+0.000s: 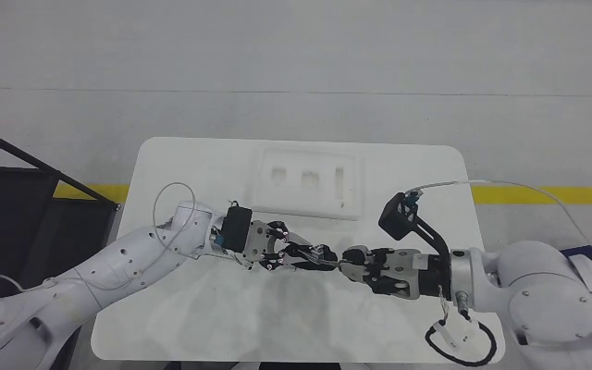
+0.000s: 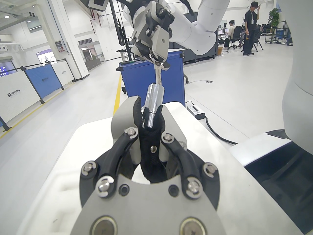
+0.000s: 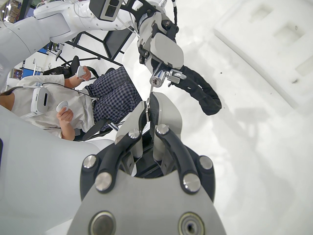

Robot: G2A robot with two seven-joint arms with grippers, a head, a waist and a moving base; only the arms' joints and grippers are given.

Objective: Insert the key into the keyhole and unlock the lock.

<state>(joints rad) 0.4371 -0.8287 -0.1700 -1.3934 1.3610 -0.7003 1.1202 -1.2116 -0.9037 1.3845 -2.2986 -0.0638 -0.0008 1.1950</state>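
Observation:
My left gripper (image 1: pixel 294 252) (image 2: pixel 149 110) is shut on the lock (image 2: pixel 152 100), a chrome cylinder (image 3: pixel 156 80) with a black covered loop (image 3: pixel 203 94) hanging from it. It holds the lock above the middle of the table. Facing it from the other side, my right gripper (image 1: pixel 350 260) (image 3: pixel 148 105) is shut on the key (image 3: pixel 147 108). The thin key blade (image 2: pixel 159 75) points at the cylinder's end face, and its tip is at the rim of that face, beside the keyhole (image 3: pixel 154 82).
A white foam tray (image 1: pixel 310 180) with several cut-out pockets lies at the back of the white table (image 1: pixel 185 176). A blue cabinet (image 2: pixel 137 79) stands on the floor beyond the table edge. Both arms hover over the table's front half.

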